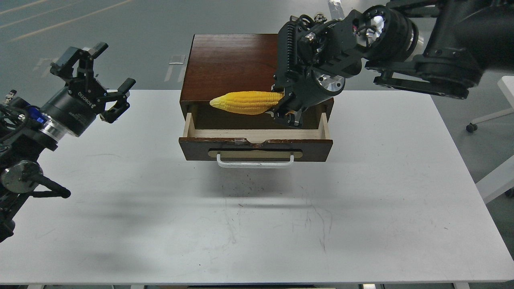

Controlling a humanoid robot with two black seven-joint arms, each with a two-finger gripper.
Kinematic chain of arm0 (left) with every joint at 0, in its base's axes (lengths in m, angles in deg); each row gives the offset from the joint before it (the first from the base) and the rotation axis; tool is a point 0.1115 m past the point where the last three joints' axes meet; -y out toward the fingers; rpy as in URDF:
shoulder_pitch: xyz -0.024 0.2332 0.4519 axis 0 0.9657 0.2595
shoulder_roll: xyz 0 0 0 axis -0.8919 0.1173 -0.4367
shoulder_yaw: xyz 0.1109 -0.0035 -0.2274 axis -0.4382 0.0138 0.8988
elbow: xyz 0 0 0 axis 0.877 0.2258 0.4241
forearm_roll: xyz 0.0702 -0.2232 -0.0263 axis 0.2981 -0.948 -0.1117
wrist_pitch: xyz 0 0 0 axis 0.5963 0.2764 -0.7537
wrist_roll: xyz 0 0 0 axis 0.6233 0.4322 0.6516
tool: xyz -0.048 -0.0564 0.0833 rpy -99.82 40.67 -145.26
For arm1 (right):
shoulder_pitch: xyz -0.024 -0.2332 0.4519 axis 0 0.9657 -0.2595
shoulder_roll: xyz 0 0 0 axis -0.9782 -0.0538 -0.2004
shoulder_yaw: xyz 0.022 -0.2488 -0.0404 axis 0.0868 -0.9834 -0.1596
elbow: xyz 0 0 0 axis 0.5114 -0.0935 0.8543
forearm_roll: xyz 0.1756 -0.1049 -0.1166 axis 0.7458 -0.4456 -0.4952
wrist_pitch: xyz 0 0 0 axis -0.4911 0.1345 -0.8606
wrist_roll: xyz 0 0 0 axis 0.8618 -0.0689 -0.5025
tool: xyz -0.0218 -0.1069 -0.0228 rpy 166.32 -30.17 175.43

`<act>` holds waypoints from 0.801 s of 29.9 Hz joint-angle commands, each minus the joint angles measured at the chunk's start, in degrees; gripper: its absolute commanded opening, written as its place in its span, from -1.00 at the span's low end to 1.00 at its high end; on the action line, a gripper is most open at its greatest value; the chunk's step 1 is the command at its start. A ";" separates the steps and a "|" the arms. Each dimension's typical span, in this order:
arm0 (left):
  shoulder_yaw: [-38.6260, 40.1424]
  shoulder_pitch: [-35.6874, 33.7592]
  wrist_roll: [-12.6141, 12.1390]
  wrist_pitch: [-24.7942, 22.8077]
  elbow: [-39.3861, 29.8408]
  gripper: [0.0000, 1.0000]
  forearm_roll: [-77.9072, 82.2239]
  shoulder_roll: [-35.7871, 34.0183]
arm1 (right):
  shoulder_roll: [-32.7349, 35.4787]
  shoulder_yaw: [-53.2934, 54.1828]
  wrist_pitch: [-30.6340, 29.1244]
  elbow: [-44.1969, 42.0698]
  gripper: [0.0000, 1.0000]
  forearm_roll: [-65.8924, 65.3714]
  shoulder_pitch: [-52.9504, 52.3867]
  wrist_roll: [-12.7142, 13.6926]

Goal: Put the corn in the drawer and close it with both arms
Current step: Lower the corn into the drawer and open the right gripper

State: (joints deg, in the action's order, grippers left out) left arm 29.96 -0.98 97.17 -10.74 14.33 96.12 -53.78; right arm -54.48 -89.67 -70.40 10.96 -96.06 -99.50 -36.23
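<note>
Table surface is filling the near part of your view, white with scuff marks and soft shadows. Your left gripper is hovering over the table's left side, well apart from the cabinet, jaws spread wide and gripping nothing. Further back, the drawer is sitting pulled out toward you, its dark brown front carrying a white bar handle on a tan plate, top edge chipped in the middle, pale wood showing inside. Corn is hanging over the open drawer's rear, lying roughly level, pointed tip aiming left, thick end at the right. Your right gripper is clamping that thick end, fingers closed onto the cob, arm coming in from the upper right. Behind it, the cabinet top is showing dark brown and glossy, sitting at the table's far edge.
</note>
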 commanded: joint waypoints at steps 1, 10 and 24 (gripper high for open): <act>0.00 0.00 0.00 0.00 0.02 0.98 0.00 -0.04 | -0.94 -0.38 1.11 -1.03 -0.90 -0.02 2.74 0.00; 0.18 0.18 0.00 0.00 0.02 0.98 -0.09 -0.13 | -3.32 -0.38 2.17 -5.08 -0.86 0.16 5.74 0.00; 0.53 0.26 0.00 0.00 0.02 0.98 -0.09 -0.04 | -3.67 -0.11 2.17 -5.34 -0.07 0.86 6.97 0.00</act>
State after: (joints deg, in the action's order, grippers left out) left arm 30.41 -0.72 97.17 -10.74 14.34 96.04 -53.79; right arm -58.23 -90.02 -68.23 5.62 -95.30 -92.54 -36.23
